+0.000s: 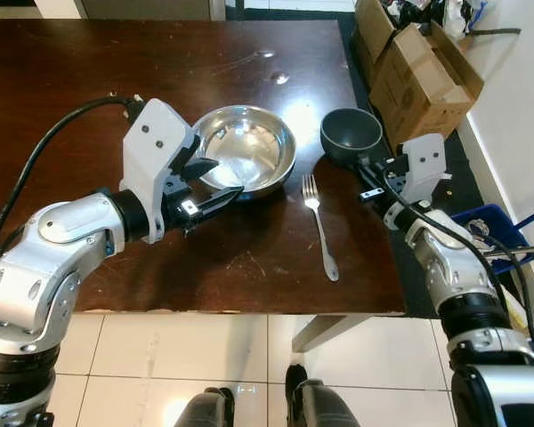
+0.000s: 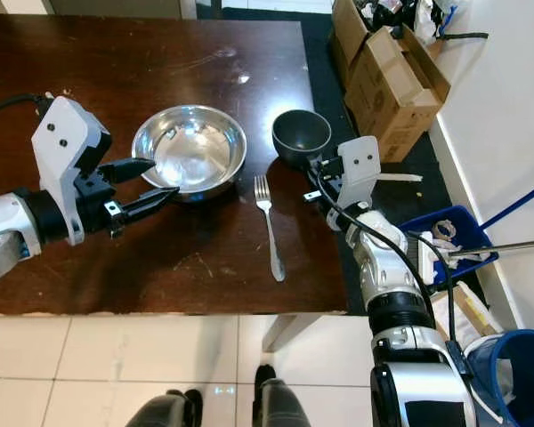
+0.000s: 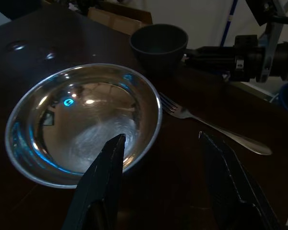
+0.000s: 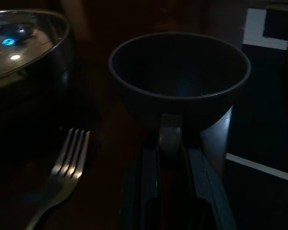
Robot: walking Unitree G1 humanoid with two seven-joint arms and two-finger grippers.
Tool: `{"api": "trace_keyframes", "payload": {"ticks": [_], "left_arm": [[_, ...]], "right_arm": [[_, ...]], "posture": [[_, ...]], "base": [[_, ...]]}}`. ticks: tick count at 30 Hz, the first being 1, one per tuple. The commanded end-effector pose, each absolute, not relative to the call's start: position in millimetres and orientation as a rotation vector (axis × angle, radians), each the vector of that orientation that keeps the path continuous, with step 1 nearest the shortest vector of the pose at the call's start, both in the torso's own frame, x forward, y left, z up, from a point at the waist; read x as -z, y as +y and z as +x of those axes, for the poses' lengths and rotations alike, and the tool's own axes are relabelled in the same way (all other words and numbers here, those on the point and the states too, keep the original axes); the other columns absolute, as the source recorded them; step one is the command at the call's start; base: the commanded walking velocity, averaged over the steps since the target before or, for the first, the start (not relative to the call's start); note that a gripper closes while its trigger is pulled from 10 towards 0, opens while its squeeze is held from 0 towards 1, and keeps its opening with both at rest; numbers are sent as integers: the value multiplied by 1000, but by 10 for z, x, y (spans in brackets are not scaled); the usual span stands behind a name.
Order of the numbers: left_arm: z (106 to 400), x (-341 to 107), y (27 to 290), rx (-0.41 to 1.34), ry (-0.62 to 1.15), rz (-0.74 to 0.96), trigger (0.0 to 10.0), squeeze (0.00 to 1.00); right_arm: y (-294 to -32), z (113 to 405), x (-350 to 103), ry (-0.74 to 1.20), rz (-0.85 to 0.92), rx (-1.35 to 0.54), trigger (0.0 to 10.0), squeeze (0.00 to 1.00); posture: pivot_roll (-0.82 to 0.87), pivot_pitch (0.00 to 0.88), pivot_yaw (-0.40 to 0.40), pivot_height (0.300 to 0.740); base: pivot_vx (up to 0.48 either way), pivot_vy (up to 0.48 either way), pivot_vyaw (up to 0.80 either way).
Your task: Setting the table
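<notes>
Dark wood worktop [image 1: 89,71] over white floor tiles [image 1: 160,374], cardboard boxes [image 1: 418,76] alongside.
Left gripper [image 1: 209,182] jaws gape beside the steel bowl [image 1: 245,149]; right gripper [image 4: 172,158] apparently pinches the grey cup [image 1: 351,134] handle.

Bench [image 1: 89,71]: left side cut by frame edge. My left arm's cable [image 1: 36,151] runs off frame at left. Steel bowl [image 1: 249,147]: near-left rim hidden behind my left jaws [image 1: 212,185]. Dark cup [image 4: 180,79]: handle partly covered by my right jaws [image 4: 173,158] either side of it; contact too dark to tell. Fork [image 4: 62,167]: handle cut off in right wrist view. Cardboard box [image 1: 418,71]: contents cut by top edge, too small to ID. Blue bin [image 2: 449,236] w/ stuff inside, partly behind my right arm.
</notes>
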State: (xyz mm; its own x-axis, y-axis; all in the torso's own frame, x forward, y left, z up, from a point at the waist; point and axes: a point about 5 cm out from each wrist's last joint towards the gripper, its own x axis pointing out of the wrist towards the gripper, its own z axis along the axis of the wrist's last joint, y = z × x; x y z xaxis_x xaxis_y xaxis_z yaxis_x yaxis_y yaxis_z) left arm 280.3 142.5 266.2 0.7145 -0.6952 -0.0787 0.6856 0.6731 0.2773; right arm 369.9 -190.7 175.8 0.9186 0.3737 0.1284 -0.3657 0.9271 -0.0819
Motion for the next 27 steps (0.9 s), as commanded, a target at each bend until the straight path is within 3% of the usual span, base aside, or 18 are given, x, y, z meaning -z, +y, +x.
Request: {"api": "trace_keyframes", "payload": {"ticks": [1, 11, 12, 13, 14, 21, 22, 24, 25, 27], "left_arm": [[2809, -2641, 1399, 792, -27, 297, 10000, 0], [2808, -2635, 1404, 777, -32, 292, 10000, 0], [2810, -2634, 1402, 776, -34, 291, 10000, 0], [2810, -2634, 1402, 776, -34, 291, 10000, 0], [2816, -2633, 1398, 775, -35, 289, 10000, 0], [2849, -2620, 1365, 779, -43, 283, 10000, 0], [2856, -2622, 1355, 780, -48, 280, 10000, 0], [2856, -2622, 1355, 780, -48, 280, 10000, 0], [2878, -2623, 1345, 774, -57, 274, 10000, 0], [2900, -2620, 1354, 753, -67, 265, 10000, 0]], "right_arm": [[-1873, 3676, -1727, -156, -44, -396, 10000, 0], [-1858, 3706, -1782, -166, -63, -403, 10000, 8], [-1868, 3706, -1782, -165, -66, -400, 10000, 612], [-1868, 3706, -1782, -165, -66, -400, 10000, 612], [-1887, 3705, -1787, -167, -69, -392, 10000, 1000], [-1943, 3676, -1855, -199, -74, -379, 10000, 1000], [-1950, 3644, -1915, -226, -71, -379, 10000, 290], [-1950, 3644, -1915, -226, -71, -379, 10000, 290], [-1964, 3560, -2042, -284, -58, -367, 10000, 0], [-1963, 3427, -2158, -340, -47, -351, 10000, 0]], "posture": [[77, 177, 82, 740], [75, 171, 71, 740], [71, 169, 70, 740], [71, 169, 70, 740], [68, 167, 70, 740], [49, 149, 68, 740], [44, 144, 67, 740], [44, 144, 67, 740], [30, 130, 62, 740], [19, 121, 61, 740]], "base": [[0, 0, 0], [0, 0, 0], [0, 0, 0], [0, 0, 0], [0, 0, 0], [0, 0, 0], [0, 0, 0], [0, 0, 0], [0, 0, 0], [0, 0, 0]]}}
